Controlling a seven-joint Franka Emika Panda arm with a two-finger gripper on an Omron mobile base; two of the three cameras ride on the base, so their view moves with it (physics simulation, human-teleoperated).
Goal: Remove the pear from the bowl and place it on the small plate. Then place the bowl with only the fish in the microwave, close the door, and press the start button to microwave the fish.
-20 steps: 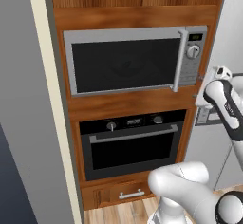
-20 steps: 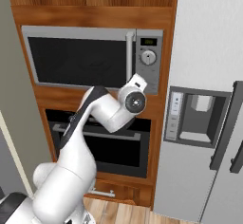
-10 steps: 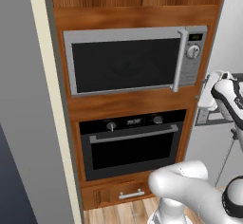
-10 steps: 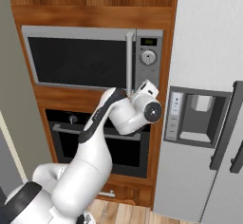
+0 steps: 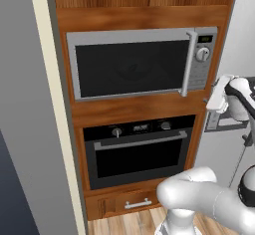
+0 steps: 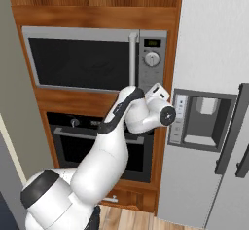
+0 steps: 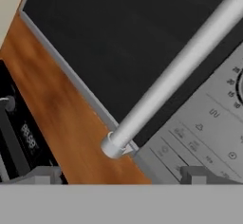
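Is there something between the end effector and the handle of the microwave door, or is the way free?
Nothing visible stands between them. In the hand view the door's bar handle runs straight ahead of the end effector, its lower end just beyond the fingertips, with the microwave door shut behind it.

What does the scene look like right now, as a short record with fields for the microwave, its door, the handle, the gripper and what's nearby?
microwave: built into wooden cabinetry, above the black oven
door: shut, dark glass
handle: long silver bar, beside the control panel
gripper: fingertips just short of the handle's lower end, open, holding nothing
nearby: refrigerator to the right
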